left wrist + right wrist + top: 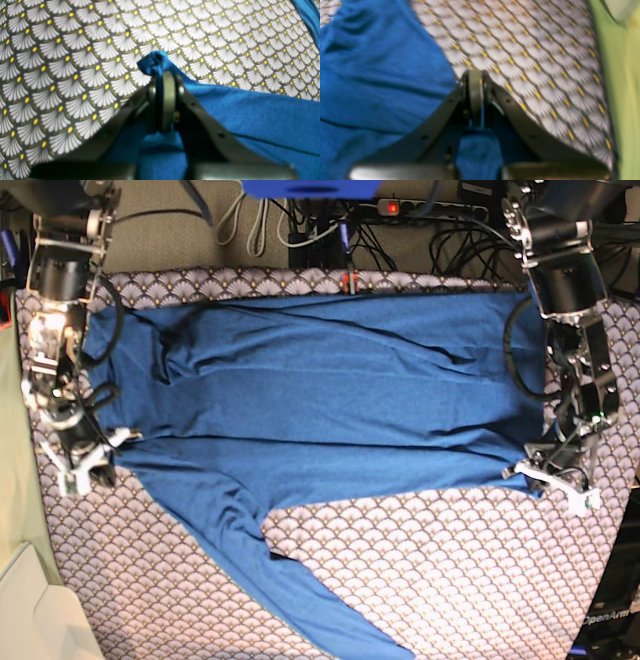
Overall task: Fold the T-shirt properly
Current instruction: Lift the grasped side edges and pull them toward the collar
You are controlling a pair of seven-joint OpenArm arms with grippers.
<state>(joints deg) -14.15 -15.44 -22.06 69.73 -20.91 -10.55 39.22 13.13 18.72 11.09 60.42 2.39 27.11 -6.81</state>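
The blue T-shirt lies spread flat across the patterned tablecloth, and one long sleeve trails toward the front edge. At the shirt's front right corner my left gripper is shut on it. In the left wrist view a small bunch of T-shirt fabric pokes out past the left gripper. My right gripper is at the shirt's front left corner. In the right wrist view the right gripper is shut at the edge of the T-shirt, with a blue sliver between the pads.
A green surface borders the table on the left and also shows in the right wrist view as a green strip. Cables and a power strip run behind the table. A pale box sits at the front left.
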